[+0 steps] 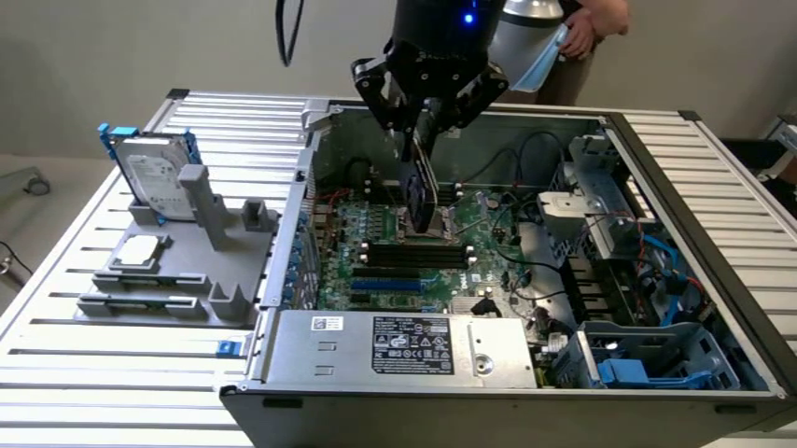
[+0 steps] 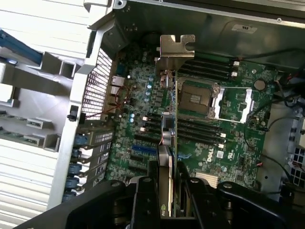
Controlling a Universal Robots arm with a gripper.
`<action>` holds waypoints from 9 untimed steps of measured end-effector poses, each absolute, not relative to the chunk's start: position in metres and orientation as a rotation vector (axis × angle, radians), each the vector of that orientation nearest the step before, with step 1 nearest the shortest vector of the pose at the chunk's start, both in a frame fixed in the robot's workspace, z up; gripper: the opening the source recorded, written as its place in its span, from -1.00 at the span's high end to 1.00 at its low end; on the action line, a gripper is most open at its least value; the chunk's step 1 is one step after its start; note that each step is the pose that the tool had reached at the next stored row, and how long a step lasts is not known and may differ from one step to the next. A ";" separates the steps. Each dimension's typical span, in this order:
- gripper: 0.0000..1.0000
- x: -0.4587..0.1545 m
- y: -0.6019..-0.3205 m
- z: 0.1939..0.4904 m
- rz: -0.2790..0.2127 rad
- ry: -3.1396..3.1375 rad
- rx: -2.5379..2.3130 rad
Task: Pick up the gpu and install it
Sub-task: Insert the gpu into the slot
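Above the motherboard [image 1: 464, 245], inside the open case [image 1: 524, 140] — gripper [image 1: 430, 117] pinching the gpu [image 1: 425, 191] edge-on. Its silver bracket [image 2: 177, 47] is at the far end.

Table [image 1: 112, 392]: silver metal top made of parallel ribbed slats, which is seen to extend beyond its load on both sides.

Item 1: open computer case [image 1: 498, 420], dark, laid on its side with the open face turned upward. It is set on the middle of the top and toward the exterior view's right.

Item 2: grey moulded holder [image 1: 187, 280], set on the slats just beside the case, on the exterior view's left.

Item 3: small blue piece [image 1: 227, 347], laid on the slats near the holder's front corner, close to the case. Its kind cannot be told.
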State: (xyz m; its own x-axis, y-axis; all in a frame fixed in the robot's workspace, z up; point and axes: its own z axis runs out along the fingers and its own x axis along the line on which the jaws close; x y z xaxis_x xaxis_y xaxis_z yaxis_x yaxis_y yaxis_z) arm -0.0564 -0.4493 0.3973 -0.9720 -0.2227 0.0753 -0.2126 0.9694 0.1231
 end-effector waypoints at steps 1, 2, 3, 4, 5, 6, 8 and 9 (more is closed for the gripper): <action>0.47 -0.056 -0.449 0.397 -0.173 -3.025 0.365; 0.47 -0.056 -0.449 0.396 -0.172 -3.021 0.392; 0.47 -0.056 -0.449 0.395 -0.171 -3.016 0.419; 0.47 -0.056 -0.449 0.395 -0.169 -3.012 0.446; 0.47 -0.056 -0.449 0.394 -0.168 -3.007 0.473; 0.47 -0.056 -0.449 0.393 -0.166 -3.003 0.501; 0.47 -0.056 -0.449 0.392 -0.163 -2.993 0.557; 0.47 -0.056 -0.449 0.391 -0.161 -2.990 0.585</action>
